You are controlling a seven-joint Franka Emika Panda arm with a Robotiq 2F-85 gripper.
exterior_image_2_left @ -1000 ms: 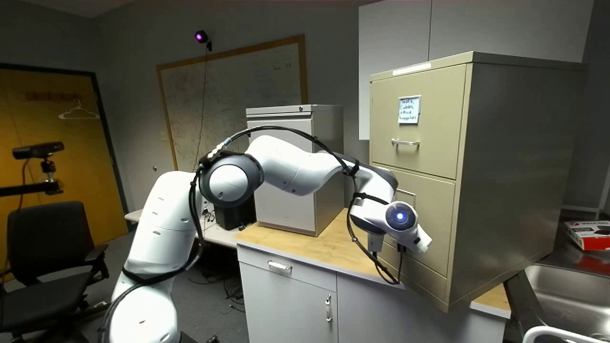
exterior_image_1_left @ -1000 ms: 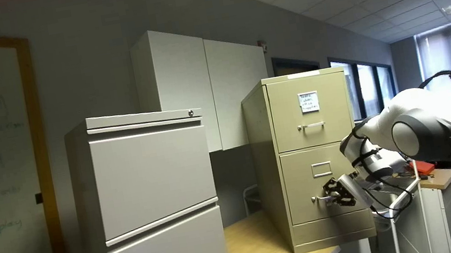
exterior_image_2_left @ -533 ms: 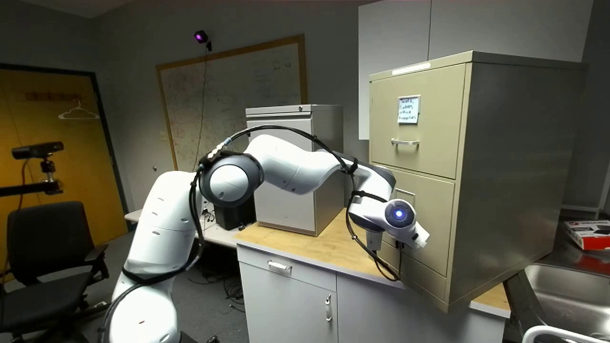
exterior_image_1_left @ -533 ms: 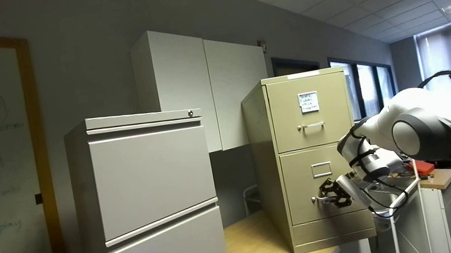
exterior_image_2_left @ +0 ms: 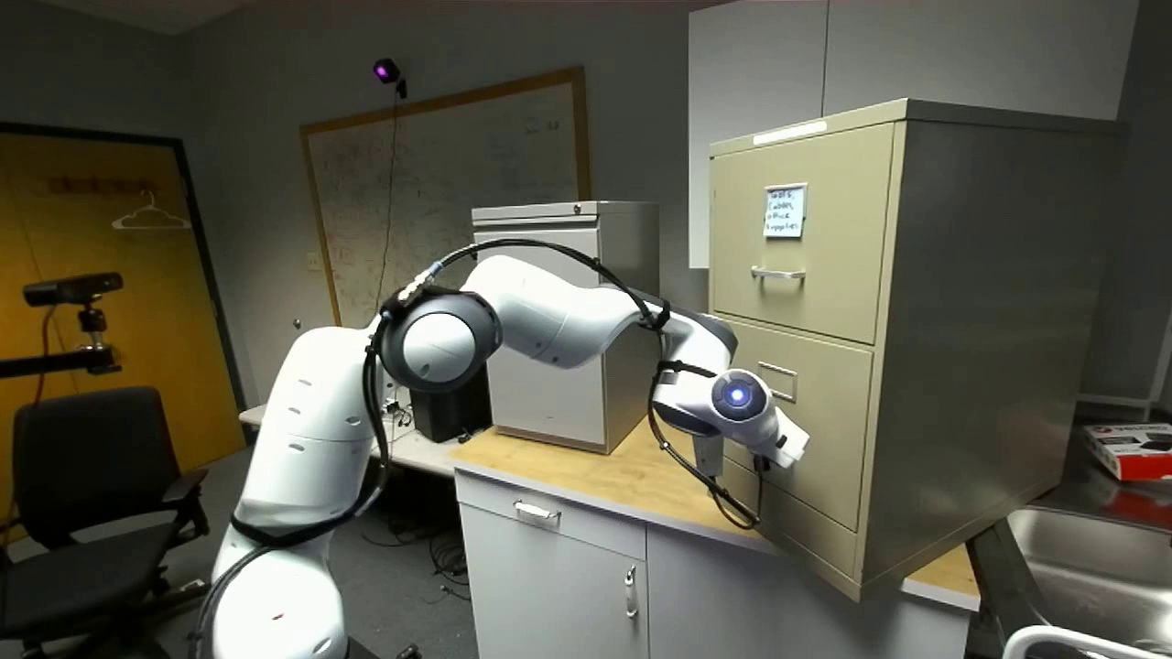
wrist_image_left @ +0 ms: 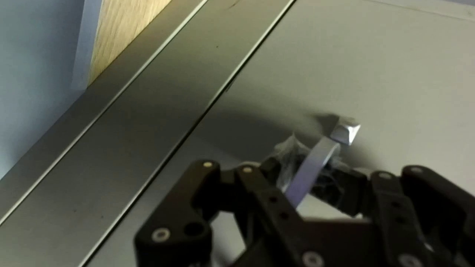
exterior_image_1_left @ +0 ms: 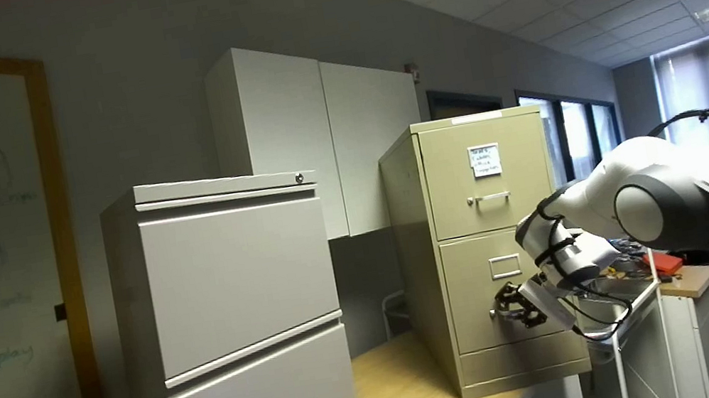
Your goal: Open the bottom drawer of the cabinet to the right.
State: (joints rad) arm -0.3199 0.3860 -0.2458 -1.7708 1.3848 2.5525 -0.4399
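Observation:
The beige-tan cabinet stands on a wooden countertop and also shows in an exterior view. Its bottom drawer is shut flush, with an empty label holder. The drawer front also fills much of the wrist view. My gripper is at the drawer's handle. In the wrist view the handle runs slantwise between the closed fingers, near the small metal latch. Whether a pad touches the handle I cannot tell. In an exterior view the wrist hides fingers and handle.
A light-grey two-drawer cabinet stands on the same countertop. White wall cupboards hang behind. A sink and a red-white box lie beside the tan cabinet. A cable hangs below the wrist.
My gripper has moved sideways along the handle toward the latch, leftward in both exterior views, and slightly up. The drawer has not moved.

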